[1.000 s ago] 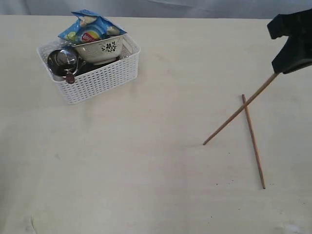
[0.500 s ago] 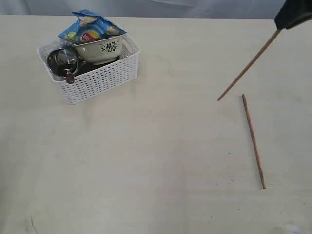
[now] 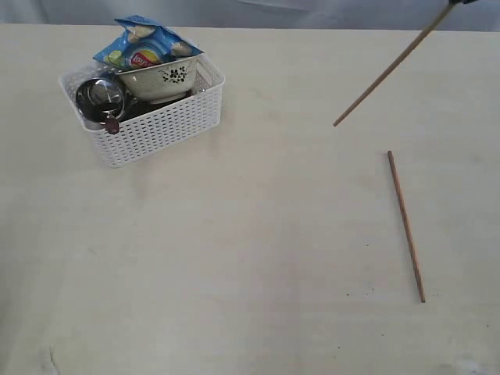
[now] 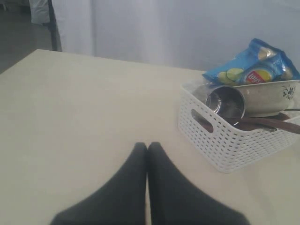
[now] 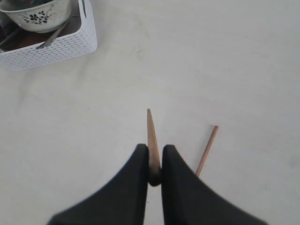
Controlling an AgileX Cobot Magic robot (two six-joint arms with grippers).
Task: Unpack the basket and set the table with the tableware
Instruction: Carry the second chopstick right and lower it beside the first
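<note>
The white lattice basket (image 3: 164,125) stands at the table's far left, holding the cream floral bowl (image 3: 160,78), a steel cup (image 3: 100,98) and a blue chip bag (image 3: 144,43). One brown chopstick (image 3: 406,226) lies flat on the table (image 3: 234,258) at the right. A second chopstick (image 3: 391,66) hangs slanted in the air, its top leaving the exterior view at the upper right. My right gripper (image 5: 154,152) is shut on this chopstick (image 5: 151,131), high above the table. My left gripper (image 4: 147,146) is shut on nothing, apart from the basket (image 4: 225,140).
Dark utensil handles (image 4: 269,123) stick out of the basket under the bowl (image 4: 269,96). A pale curtain (image 4: 187,28) hangs behind the table's far edge.
My right gripper has risen up and out of the exterior view, lifting its chopstick off the table and away from the lying one. Basket and left gripper have not moved.
</note>
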